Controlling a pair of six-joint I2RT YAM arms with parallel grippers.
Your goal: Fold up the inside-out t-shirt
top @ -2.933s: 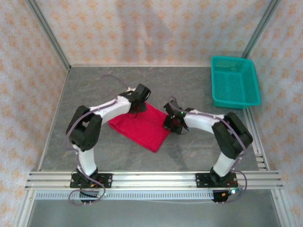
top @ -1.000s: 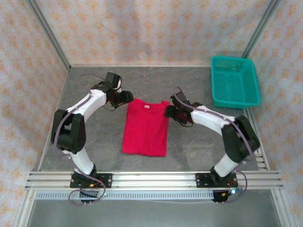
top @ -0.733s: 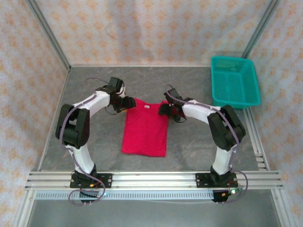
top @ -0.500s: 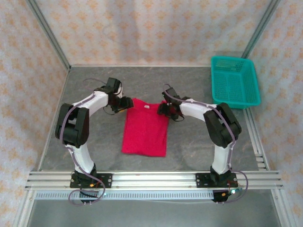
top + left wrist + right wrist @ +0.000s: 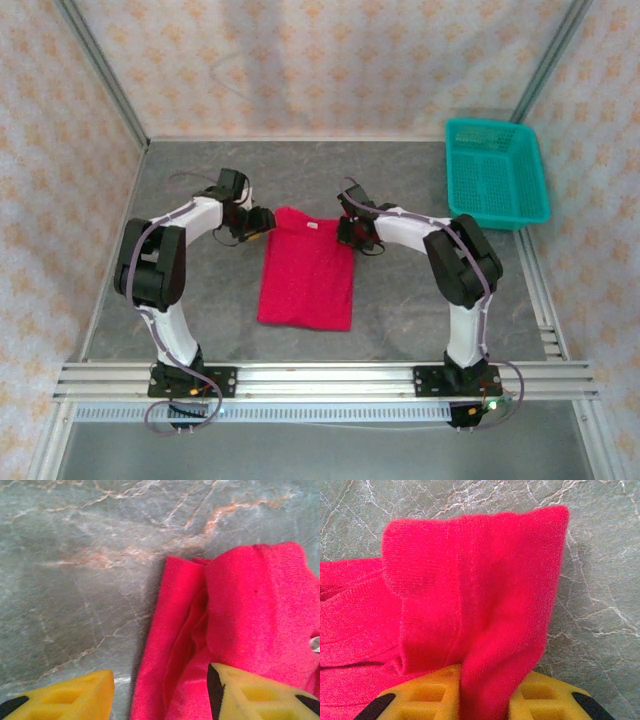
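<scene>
**While the t-shirt (image 5: 306,275) lay flat, a pincer stood at each far corner**

Because it was folded into a long strip, the red t-shirt took up just the middle of the grey table (image 5: 200,320). Its long way ran from the far side down toward the arms. The small white neck label (image 5: 313,226) was at the far end.

The right pincer (image 5: 350,228) was at the far right corner. In its own camera, a hump of red cloth stood up between the two yellow fingers (image 5: 430,692), so it was pinching the shirt.

The left pincer (image 5: 262,222) was at the far left corner. Its fingers were spread. One finger (image 5: 75,695) was over bare table just beside the cloth, and the other (image 5: 250,695) was over the cloth, with the shirt's edge between them. It held nothing yet.

Each arm was about as near to its own corner as the other. From both pincers, the rest of the shirt stretched toward the near edge. So the next fold would likely bring the far end that way, once the left pincer had a hold too.

The teal basket (image 5: 495,172) sat well apart, at the far right
</scene>
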